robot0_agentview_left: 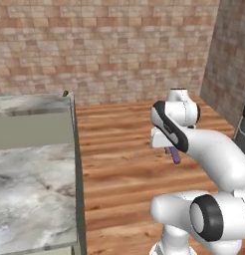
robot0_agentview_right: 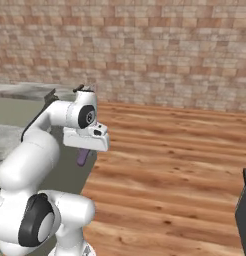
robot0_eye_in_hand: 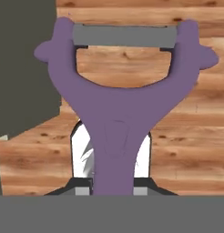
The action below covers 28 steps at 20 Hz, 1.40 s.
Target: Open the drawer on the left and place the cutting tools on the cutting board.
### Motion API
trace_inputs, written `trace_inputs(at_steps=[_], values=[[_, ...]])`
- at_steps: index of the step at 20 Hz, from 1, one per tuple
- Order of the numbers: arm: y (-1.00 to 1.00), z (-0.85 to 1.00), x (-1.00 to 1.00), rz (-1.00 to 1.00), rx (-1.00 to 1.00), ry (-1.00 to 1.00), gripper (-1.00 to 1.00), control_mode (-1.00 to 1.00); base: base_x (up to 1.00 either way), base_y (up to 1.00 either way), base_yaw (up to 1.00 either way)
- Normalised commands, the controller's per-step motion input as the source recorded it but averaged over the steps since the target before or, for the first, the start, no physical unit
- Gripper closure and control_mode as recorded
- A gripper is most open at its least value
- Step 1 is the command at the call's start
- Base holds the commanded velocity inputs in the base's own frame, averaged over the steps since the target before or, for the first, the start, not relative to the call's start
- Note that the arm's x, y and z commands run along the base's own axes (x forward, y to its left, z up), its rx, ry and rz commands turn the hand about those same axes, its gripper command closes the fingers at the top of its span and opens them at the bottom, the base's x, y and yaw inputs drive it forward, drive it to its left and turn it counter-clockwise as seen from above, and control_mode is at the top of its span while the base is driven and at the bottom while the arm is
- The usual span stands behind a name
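Counter: from my seat the grey marble counter [robot0_agentview_left: 30, 184] runs along the near left in the left base view, with a sage-green edge [robot0_agentview_left: 78, 169] on the side facing the floor
Floor: I see warm wooden planks [robot0_agentview_left: 124, 149] stretching from the counter's side out to the walls
Arm: the white arm rises from the base, bends forward at the elbow, and holds its hand level above the floor, just beside the counter's edge
Gripper: the gripper [robot0_eye_in_hand: 114, 182] has its fingers clamped on the handle of the purple peeler [robot0_eye_in_hand: 116, 118]; I see the stem pinched between the two tips in the hand view
Cutting tool: the peeler hangs below the hand [robot0_agentview_left: 175, 155] over the planks, forked head pointing away from the hand, with a grey blade [robot0_eye_in_hand: 120, 35] across the fork; from the right base camera it shows as a short purple stub [robot0_agentview_right: 83, 156] under the wrist
Far counter: a darker strip of worktop [robot0_agentview_left: 32, 104] lies towards the back
Walls: a tan brick wall [robot0_agentview_right: 145, 50] closes the room behind, and a darker brick wall [robot0_agentview_left: 231, 64] stands on the right
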Motion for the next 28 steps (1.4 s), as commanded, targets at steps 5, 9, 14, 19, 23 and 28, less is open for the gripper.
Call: trace_inputs(at_steps=[5,9,14,19,23,28], values=[[0.00,0.00,0.00,0.00,0.00,0.00,1.00,1.00,1.00,-0.15,0.14],[0.00,0.00,0.00,0.00,0.00,0.00,1.00,1.00,1.00,-0.20,0.18],[0.00,0.00,0.00,0.00,0.00,0.00,1.00,1.00,1.00,-0.22,0.21],[0.00,0.00,0.00,0.00,0.00,0.00,1.00,1.00,1.00,-0.26,0.27],[0.00,0.00,0.00,0.00,0.00,0.00,1.00,1.00,1.00,-0.29,0.36],[0.00,0.00,0.00,0.00,0.00,0.00,1.00,1.00,0.99,-0.27,0.61]])
